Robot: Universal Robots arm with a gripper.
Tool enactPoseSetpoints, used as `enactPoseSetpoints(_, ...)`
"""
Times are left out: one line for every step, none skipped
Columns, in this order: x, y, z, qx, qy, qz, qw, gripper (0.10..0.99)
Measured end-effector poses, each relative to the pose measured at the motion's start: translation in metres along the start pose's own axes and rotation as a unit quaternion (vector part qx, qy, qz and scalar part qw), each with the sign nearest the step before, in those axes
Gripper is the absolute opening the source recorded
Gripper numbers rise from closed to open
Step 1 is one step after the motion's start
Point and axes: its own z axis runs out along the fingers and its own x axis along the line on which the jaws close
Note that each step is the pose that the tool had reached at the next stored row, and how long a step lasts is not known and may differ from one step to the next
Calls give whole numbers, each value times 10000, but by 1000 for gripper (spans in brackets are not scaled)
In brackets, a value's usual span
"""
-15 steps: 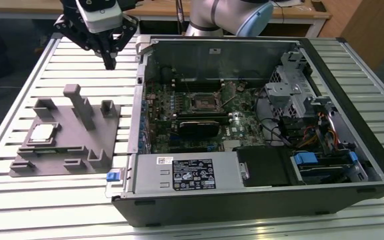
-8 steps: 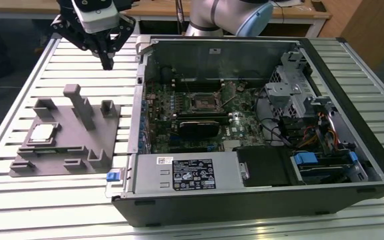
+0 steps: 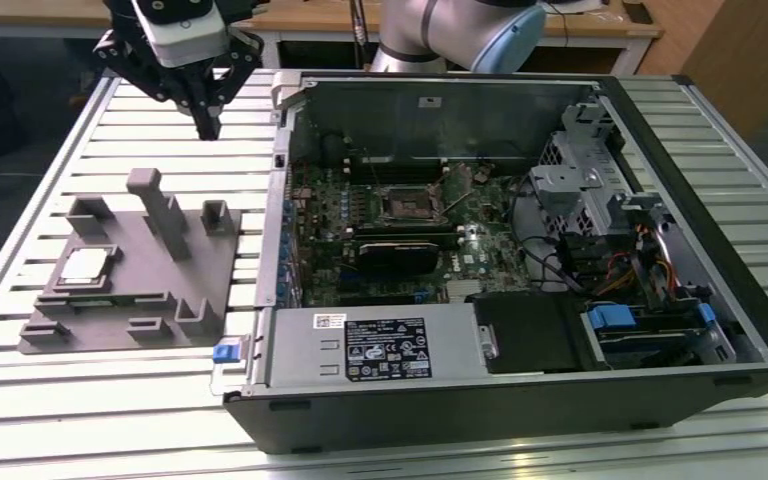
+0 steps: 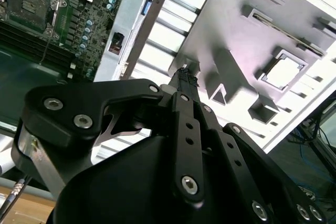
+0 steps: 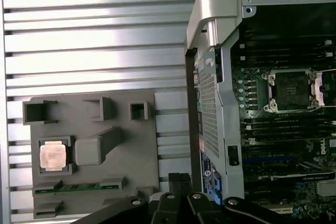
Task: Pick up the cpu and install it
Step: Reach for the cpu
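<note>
Lying flat, silver face up, square cpu (image 3: 84, 265) sits in grey fixture (image 3: 144, 285); tool (image 3: 208, 128) clenched empty, well apart.

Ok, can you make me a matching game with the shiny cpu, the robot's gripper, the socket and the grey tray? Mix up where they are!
Things:
1. cpu
2. gripper
3. socket
4. grey tray

Places:
A. on the green board inside the computer case
B. lying on the slatted table beside the case
C. up above the table, fingers shut, holding nothing
D. sitting in a square pocket of the grey tray

Pairs: 1-D, 2-C, 3-A, 4-B
</note>
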Motion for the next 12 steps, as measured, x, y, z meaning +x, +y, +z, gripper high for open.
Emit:
enactPoseSetpoints(8,-1,0,0,0,0,10000,106)
enactPoseSetpoints(15,-1,1,0,0,0,10000,106)
enactPoseSetpoints(23,-2,1,0,0,0,10000,106)
enactPoseSetpoints(32,-2,2,0,0,0,10000,106)
enactPoseSetpoints(40,-3,2,0,0,0,10000,106)
enactPoseSetpoints(49,-4,2,0,0,0,10000,106)
enactPoseSetpoints(58,-5,2,0,0,0,10000,106)
enactPoseSetpoints(67,-5,3,0,0,0,10000,106)
enactPoseSetpoints(78,-6,3,0,0,0,10000,106)
enactPoseSetpoints(88,-7,3,0,0,0,10000,106)
enactPoseSetpoints(99,-8,3,0,0,0,10000,106)
enactPoseSetpoints(111,-9,3,0,0,0,10000,106)
